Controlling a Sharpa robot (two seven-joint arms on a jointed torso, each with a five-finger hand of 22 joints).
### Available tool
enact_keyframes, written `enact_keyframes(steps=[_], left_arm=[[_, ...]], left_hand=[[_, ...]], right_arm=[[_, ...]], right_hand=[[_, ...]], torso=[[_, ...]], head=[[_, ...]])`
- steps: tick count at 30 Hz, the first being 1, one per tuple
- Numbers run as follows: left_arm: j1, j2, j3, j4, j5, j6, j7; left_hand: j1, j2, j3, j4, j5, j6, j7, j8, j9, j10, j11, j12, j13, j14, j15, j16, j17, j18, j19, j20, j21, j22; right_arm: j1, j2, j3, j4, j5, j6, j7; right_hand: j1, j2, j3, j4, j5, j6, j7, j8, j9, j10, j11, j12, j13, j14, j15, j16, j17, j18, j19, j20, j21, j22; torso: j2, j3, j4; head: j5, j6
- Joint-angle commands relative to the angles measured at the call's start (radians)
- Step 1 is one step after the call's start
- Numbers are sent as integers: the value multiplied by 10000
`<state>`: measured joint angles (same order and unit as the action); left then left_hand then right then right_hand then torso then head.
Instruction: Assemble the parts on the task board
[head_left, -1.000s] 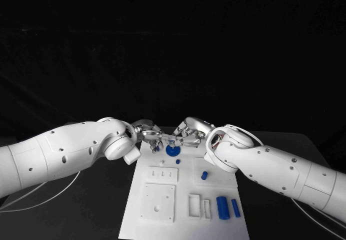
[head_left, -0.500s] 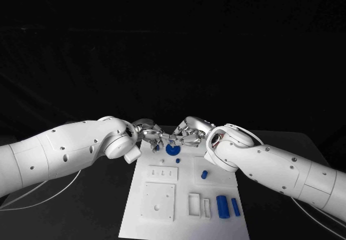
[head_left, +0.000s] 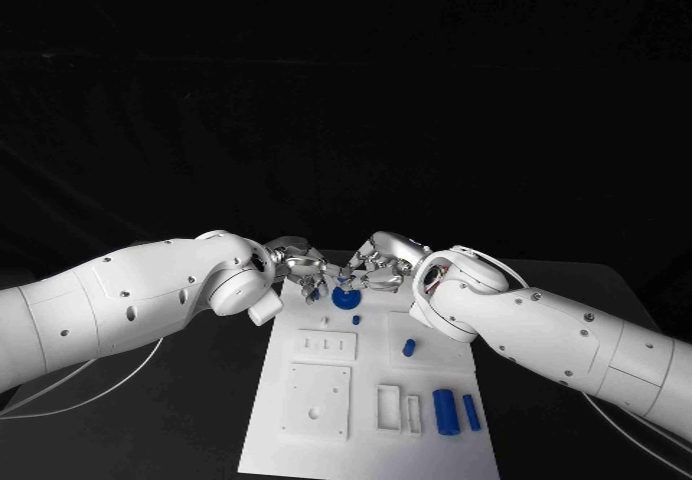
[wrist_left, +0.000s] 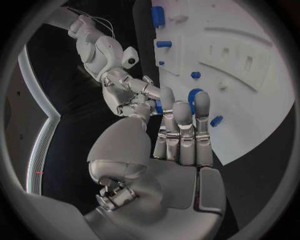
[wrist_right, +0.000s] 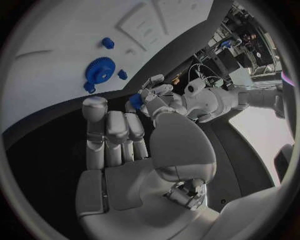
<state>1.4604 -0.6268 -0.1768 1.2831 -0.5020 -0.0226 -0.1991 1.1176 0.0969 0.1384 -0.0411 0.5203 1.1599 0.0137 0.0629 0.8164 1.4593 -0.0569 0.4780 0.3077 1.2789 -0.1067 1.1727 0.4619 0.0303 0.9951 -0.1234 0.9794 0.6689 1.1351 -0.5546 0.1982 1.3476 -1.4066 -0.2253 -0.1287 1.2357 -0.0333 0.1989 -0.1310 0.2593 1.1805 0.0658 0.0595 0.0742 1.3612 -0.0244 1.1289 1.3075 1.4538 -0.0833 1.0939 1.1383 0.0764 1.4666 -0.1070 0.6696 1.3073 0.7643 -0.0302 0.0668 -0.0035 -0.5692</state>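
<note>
The white task board (head_left: 368, 445) lies lengthwise on the black table. Both hands meet over its far end, above a blue gear (head_left: 346, 298) that sits on the board. My left hand (head_left: 299, 268) pinches a small blue piece (wrist_left: 159, 106) between thumb and finger. The right wrist view shows that piece (wrist_right: 135, 101) at the left hand's (wrist_right: 156, 95) fingertips. My right hand (head_left: 378, 265) is close beside it, fingers curled in. In the left wrist view my own fingers (wrist_left: 181, 135) half hide the gear (wrist_left: 194, 96).
On the board lie a small blue stud (head_left: 356, 320), a blue peg (head_left: 408, 349) and two blue cylinders (head_left: 446, 413) near its near right corner. White raised plates with holes (head_left: 317, 400) and slots (head_left: 389, 408) fill its near half. A white cable (head_left: 72, 400) lies at the table's left.
The two hands' fingertips have hardly moved over the gear. The parts on the board have not moved.
</note>
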Motion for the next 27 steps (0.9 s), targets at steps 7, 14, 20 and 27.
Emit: enact_keyframes(steps=[7, 14, 20, 27], left_arm=[[28, 1, 13, 13, 224, 319, 168], [29, 0, 12, 39, 375, 252, 152], [29, -12, 10, 70, 467, 105, 147], [29, -47, 6, 103, 419, -38, 151]], left_hand=[[-297, 5, 806, -552, 472, 247, -95, 31, 181, -12, -62, -35, -19, -74, -15, 31, -13, -5, -60, -25, -36, 79], [-371, 36, 1039, -863, 646, 326, -110, 35, 410, 41, -74, -45, -26, -49, -29, 50, 4, 15, -51, -38, -2, 141], [-439, -4, 1154, -1076, 924, 451, -148, 30, 692, 136, -96, -45, -25, 0, -61, 101, 59, 24, -17, -70, 33, 188], [-394, -143, 1227, -1335, 1229, 614, -188, 31, 799, 276, -135, -67, -30, 93, -105, 155, 123, 46, 48, -110, 90, 237]], right_arm=[[-7, -1, -7, 48, -63, 226, 180], [-7, -9, -7, 50, -58, 177, 197], [-7, -47, -8, 32, -17, -22, 244], [-8, -194, -8, 33, 80, -366, 307]], right_hand=[[-4, -62, -13, 44, 50, -62, 0, 29, 6, -9, 13, -41, 173, 27, -50, 11, -1, -68, 383, -26, -42, 780], [-47, -114, -51, 74, 32, -166, 41, 30, -18, -44, 42, -106, 132, 18, -33, -26, -29, -60, 373, -16, -97, 768], [-167, -410, -585, 316, 16, -889, 260, 37, -72, -265, 156, -492, -124, -49, 76, -285, -226, 36, 299, 78, -501, 672], [217, -512, -1244, 624, 138, -1634, 452, 45, -72, -503, 296, -572, -313, -97, 192, -462, -357, 199, 290, 225, -920, 628]], torso=[[-4, 2, -6], [-6, 3, -7], [-5, 0, -3], [-3, -3, -2]], head=[[8, -44], [19, -62], [23, -63], [19, -50]])
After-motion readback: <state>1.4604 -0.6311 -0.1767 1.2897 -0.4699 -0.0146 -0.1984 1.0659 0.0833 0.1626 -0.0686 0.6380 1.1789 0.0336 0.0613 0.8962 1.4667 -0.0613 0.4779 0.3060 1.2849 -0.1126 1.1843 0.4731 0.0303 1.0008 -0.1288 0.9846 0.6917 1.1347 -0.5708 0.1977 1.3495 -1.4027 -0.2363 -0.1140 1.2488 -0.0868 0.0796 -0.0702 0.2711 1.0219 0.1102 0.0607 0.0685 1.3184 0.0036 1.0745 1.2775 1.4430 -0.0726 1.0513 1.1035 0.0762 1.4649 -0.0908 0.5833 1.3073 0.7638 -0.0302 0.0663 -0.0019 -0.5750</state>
